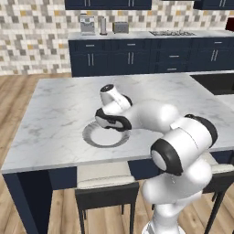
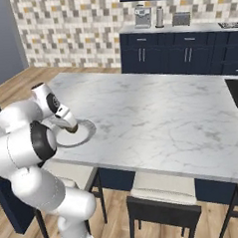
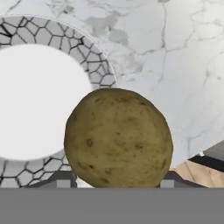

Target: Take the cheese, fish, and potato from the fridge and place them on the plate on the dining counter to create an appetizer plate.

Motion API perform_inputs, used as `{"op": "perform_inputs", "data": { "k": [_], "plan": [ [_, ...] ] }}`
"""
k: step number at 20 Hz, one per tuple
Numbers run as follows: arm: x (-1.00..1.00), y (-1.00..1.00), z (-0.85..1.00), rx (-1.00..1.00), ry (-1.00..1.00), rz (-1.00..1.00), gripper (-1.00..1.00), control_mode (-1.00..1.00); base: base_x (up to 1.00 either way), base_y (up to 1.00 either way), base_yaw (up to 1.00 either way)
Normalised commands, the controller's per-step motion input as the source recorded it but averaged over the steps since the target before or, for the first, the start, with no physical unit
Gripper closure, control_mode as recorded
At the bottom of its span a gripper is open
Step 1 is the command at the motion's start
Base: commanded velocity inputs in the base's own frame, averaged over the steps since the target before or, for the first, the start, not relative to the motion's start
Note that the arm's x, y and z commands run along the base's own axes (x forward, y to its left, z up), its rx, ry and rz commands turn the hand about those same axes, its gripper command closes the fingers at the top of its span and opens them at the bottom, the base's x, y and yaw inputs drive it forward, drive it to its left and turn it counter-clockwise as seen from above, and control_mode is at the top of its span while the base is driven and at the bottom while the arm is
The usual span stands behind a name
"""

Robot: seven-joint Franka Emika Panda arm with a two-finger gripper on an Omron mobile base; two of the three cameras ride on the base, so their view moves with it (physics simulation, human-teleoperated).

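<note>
Holding the potato (image 3: pixel 118 138) clamped in our tool (image 2: pixel 70 128) | plate (image 3: pixel 98 65) lies below, off to one side in hand view | table (image 1: pixel 59 109) beneath.

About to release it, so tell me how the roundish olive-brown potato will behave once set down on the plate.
The roundish olive-brown potato looks nearly spherical, so it may roll. The round grey-rimmed plate looks shallow, so probably a weak stop. Its mottled skin looks firm; likely rigid.

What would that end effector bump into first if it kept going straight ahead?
Probably the plate. The end effector holds the potato just above the plate's rim, with the dining counter beneath; exact depth is unclear.
</note>
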Motion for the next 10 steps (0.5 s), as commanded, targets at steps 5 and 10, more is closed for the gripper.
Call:
{"op": "perform_inputs", "data": {
  "k": [5,10],
  "plan": [
    [0.56,0.00,-0.31,0.00,0.00,0.00,1.00,-1.00,0.00,0.00,0.00],
    [0.61,0.00,-0.35,0.00,0.00,0.00,1.00,-1.00,0.00,0.00,0.00]
  ]
}}
